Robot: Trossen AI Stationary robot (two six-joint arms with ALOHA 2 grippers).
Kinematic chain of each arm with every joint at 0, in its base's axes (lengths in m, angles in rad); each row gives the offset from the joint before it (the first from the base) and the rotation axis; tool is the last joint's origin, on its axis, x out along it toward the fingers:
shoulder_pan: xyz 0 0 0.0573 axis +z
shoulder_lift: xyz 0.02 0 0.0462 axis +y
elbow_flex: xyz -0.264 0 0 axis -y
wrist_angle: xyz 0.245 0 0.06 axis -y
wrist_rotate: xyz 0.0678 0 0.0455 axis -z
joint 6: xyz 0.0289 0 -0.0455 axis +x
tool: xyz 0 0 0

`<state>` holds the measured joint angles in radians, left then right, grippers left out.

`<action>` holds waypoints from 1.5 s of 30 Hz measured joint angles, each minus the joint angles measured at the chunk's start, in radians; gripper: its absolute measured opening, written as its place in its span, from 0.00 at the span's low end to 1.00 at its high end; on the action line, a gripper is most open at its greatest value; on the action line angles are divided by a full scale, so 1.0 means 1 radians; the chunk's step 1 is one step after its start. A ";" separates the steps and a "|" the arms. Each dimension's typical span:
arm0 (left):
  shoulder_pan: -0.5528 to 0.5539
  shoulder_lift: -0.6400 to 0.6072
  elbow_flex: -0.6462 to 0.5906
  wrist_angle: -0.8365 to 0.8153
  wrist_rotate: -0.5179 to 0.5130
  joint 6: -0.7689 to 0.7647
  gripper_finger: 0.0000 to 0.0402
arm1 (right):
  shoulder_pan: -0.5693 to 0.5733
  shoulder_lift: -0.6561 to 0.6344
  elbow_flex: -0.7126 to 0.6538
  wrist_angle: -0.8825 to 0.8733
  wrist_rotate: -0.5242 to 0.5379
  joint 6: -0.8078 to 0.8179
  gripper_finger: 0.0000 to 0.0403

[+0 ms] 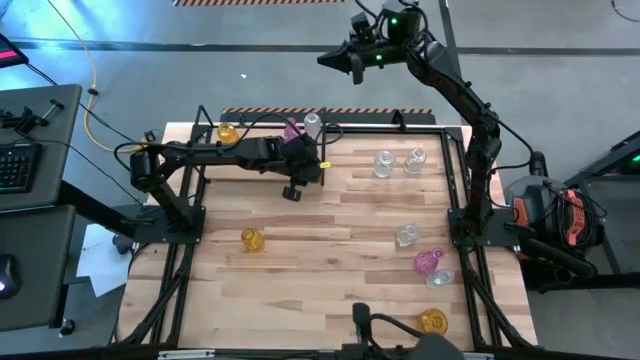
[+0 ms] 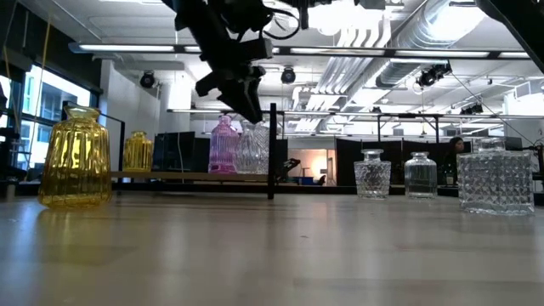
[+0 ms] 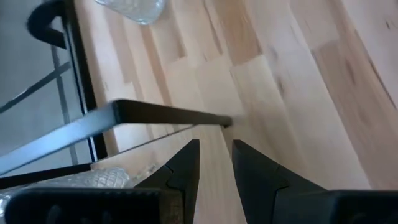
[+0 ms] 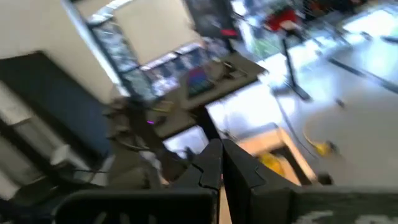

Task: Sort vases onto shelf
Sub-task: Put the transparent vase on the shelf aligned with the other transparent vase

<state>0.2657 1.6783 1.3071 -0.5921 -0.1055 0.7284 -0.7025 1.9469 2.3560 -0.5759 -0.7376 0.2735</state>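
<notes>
Left gripper [image 1: 312, 165] hovering at the shelf [image 1: 262, 118] edge, fingers [image 3: 186, 168] slightly parted, grasping nothing; clear vase [image 1: 312, 123] and pink vase [image 1: 292, 130] on the board just behind the fingertips, yellow vase [image 1: 228, 132] farther along. Right gripper [image 1: 340, 62] raised beyond the table, fingers [image 4: 211, 163] clenched, empty; seven more vases scattered on the table [image 1: 330, 240]

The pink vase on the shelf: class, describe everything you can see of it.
The pink vase is translucent, ribbed glass with a rounded body and a narrow neck. It stands upright on the pale board of the shelf, close beside a clear vase, just left of the black upright divider in the low view. Whether the two vases touch cannot be told. The left gripper hangs just above them, fingers slightly apart, holding nothing. From above, the arm partly hides the pink vase.
</notes>
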 joint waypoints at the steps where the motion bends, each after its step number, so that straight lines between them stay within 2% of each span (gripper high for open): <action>1: 0.000 0.000 0.000 -0.010 0.000 0.014 0.22 | 0.000 0.000 0.000 -0.034 0.033 -0.005 0.00; 7: 0.002 0.000 0.000 -0.032 0.010 0.089 0.22 | 0.002 0.000 -0.001 -0.120 0.165 0.018 0.00; 20: 0.023 0.028 -0.001 -0.025 -0.008 0.200 0.22 | 0.043 0.000 -0.001 -0.116 0.264 0.085 0.00; 31: 0.034 0.123 -0.001 -0.086 -0.039 0.218 0.22 | 0.070 0.000 -0.001 -0.116 0.267 0.064 0.00; 45: 0.052 0.129 -0.001 0.009 -0.113 0.279 0.22 | 0.070 0.000 -0.001 -0.116 0.267 0.042 0.00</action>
<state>0.3175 1.8076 1.3064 -0.5831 -0.2185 1.0077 -0.6323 1.9469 2.3554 -0.6918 -0.4706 0.3155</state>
